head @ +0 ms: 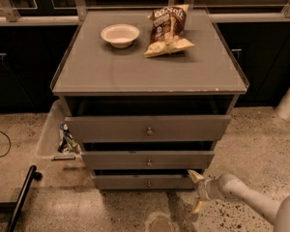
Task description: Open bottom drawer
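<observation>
Since our end effector (197,191) hangs open at the right end of the bottom drawer (130,181), we're guessing approach step; next we gotta line up on the knob (148,183).

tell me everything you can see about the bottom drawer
The bottom drawer is the slimmest and lowest of three grey flat fronts, just above the speckled floor, with a small round metal knob at its centre. A dark gap shows above it. The tool is open at its right end, upper finger by the corner; whether they touch is unclear.
</observation>
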{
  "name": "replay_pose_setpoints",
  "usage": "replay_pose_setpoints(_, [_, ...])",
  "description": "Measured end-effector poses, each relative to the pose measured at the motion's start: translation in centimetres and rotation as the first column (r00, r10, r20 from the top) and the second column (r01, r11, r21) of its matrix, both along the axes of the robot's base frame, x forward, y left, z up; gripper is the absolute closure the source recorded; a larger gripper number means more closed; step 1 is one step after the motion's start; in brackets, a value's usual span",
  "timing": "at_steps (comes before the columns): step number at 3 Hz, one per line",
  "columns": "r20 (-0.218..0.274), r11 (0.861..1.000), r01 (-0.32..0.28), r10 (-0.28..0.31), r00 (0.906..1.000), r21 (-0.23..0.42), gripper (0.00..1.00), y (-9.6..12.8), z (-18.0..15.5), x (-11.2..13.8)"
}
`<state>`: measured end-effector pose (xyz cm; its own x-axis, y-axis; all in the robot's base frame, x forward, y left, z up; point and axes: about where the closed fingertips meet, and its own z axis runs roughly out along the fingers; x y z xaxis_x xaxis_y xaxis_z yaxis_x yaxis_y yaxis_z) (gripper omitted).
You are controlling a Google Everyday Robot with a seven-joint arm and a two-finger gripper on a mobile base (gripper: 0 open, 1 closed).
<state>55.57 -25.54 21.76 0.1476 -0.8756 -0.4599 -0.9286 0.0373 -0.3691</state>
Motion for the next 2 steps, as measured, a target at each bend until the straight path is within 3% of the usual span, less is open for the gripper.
replay_pose_setpoints(2, [-0.006,1.000,-0.019,0.019,0.9998,-0.005,0.00,1.1,-1.2,0.4])
